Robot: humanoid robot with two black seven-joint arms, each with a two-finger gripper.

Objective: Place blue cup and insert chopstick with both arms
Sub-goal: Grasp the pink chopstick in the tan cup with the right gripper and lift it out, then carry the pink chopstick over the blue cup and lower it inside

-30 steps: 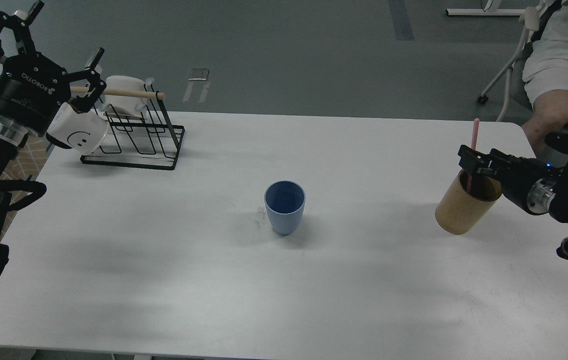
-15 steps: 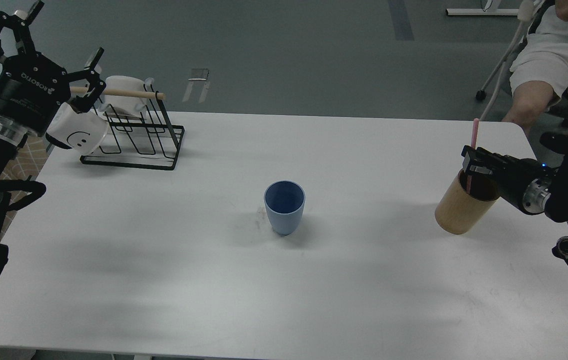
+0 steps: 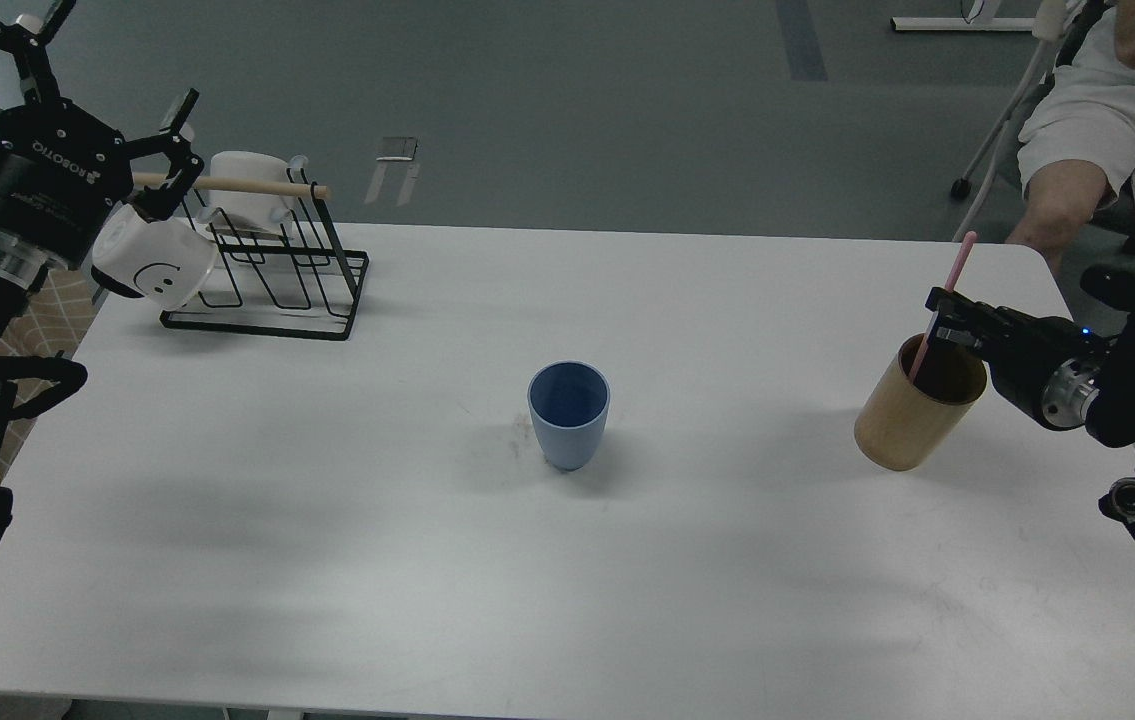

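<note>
The blue cup (image 3: 568,415) stands upright and empty at the middle of the white table (image 3: 327,520). The pink chopstick (image 3: 957,262) leans to the right, its lower end inside the tan wooden holder (image 3: 902,428) at the table's right. My right gripper (image 3: 941,318) is at the holder's rim and looks shut on the chopstick at mid-length. The holder is upright. My left gripper (image 3: 112,65) is open and empty, raised at the far left above the rack, well away from the cup.
A black wire rack (image 3: 272,285) with a wooden rod stands at the back left. A white smiley-face mug (image 3: 149,262) leans against it. A seated person (image 3: 1097,120) is beyond the table's back right corner.
The pink chopstick has gone from upright to leaning right, and the wooden holder has shifted a little left. My left gripper has moved slightly. The blue cup has not moved.
</note>
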